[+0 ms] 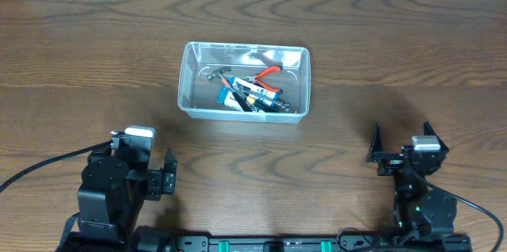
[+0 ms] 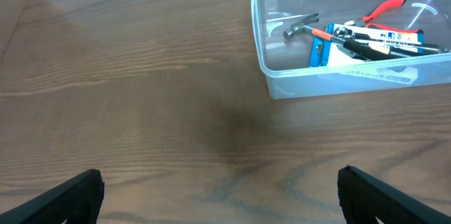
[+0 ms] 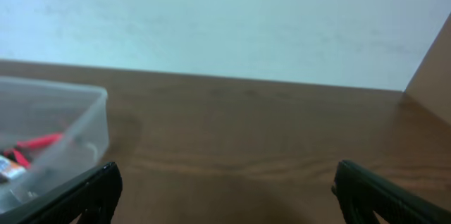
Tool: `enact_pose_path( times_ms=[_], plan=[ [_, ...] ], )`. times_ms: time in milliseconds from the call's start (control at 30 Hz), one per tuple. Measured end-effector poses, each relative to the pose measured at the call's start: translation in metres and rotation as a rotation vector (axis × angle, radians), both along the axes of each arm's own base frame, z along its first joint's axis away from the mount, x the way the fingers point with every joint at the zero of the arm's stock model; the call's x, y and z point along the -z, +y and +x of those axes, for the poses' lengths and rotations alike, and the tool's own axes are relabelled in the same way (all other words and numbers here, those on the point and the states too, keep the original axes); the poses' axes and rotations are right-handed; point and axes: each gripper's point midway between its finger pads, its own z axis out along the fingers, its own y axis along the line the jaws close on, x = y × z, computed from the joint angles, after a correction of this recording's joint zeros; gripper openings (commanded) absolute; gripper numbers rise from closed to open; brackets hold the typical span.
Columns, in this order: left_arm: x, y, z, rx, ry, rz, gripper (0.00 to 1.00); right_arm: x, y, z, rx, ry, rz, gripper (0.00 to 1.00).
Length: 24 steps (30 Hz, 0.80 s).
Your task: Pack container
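The clear container [image 1: 184, 82] on the tabletop [image 1: 396, 46] holds a hammer [image 1: 212, 74], red pliers [image 1: 269, 68] and, I think, a small box [image 1: 244, 98]. The left fingers [image 2: 74, 197] and right fingers [image 3: 88, 194] both gape, empty.

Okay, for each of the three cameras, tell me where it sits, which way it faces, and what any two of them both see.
Overhead: above the table, looking straight down at the container; both arms show at the bottom edge.
Left wrist: on the left gripper, angled down at table and container; its open fingertips show.
Right wrist: on the right gripper, facing nearly level toward the wall; open fingertips show.
Shared: all three see the container.
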Motion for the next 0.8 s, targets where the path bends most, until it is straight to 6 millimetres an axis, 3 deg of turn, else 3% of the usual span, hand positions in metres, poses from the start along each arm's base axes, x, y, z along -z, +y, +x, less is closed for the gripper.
enact_pose_path(
  times_ms=[233, 800],
  plan=[
    [0.0, 0.0, 0.0, 0.0, 0.0, 0.0, 0.98, 0.033, 0.003, -0.002, -0.014, 0.113, -0.034, 0.99],
    [0.0, 0.0, 0.0, 0.0, 0.0, 0.0, 0.98, 0.034, 0.004, -0.002, -0.023, 0.114, -0.033, 0.99]
  ],
)
